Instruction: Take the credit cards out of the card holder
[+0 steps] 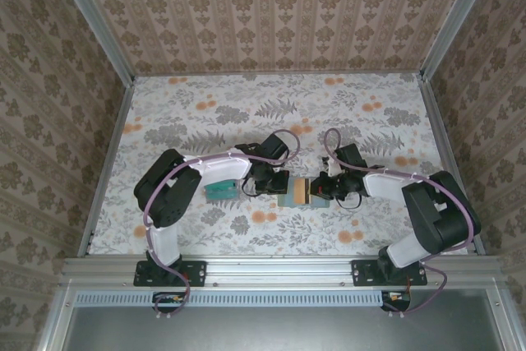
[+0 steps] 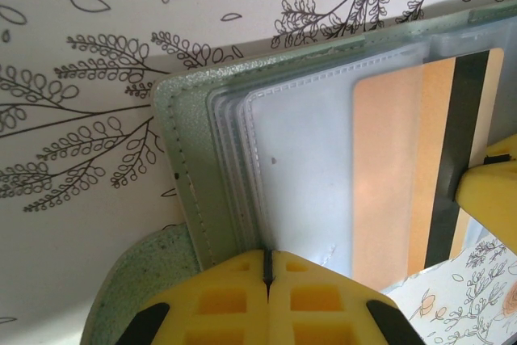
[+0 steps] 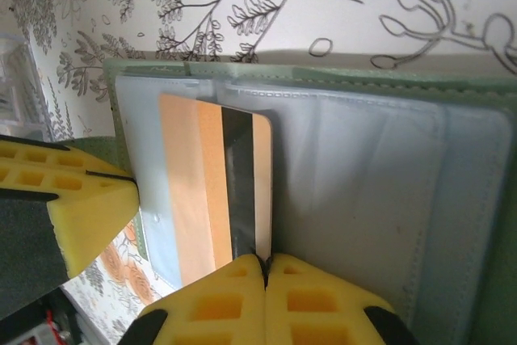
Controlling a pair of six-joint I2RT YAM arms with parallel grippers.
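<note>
One beige card (image 3: 214,175) with a black stripe shows in the card holder (image 3: 371,183), partly out of its clear sleeve. You cannot tell whether more cards sit in the sleeves beneath. The one holder lies open at the middle of the table (image 1: 246,104), between your two arms. One small clear plastic box (image 1: 220,191), with teal in it, lies just left of it under the left arm.

Your right gripper (image 3: 264,276) is closed tight on the card's end, close to a corner. If you pull out of line with the sleeve, the card may twist, jam or slip free. Your left gripper (image 2: 267,280) is pinched shut on the holder's opposite edge, perhaps on the thin sleeves alone. A hard tug may drag the holder along or strain a sleeve.
</note>
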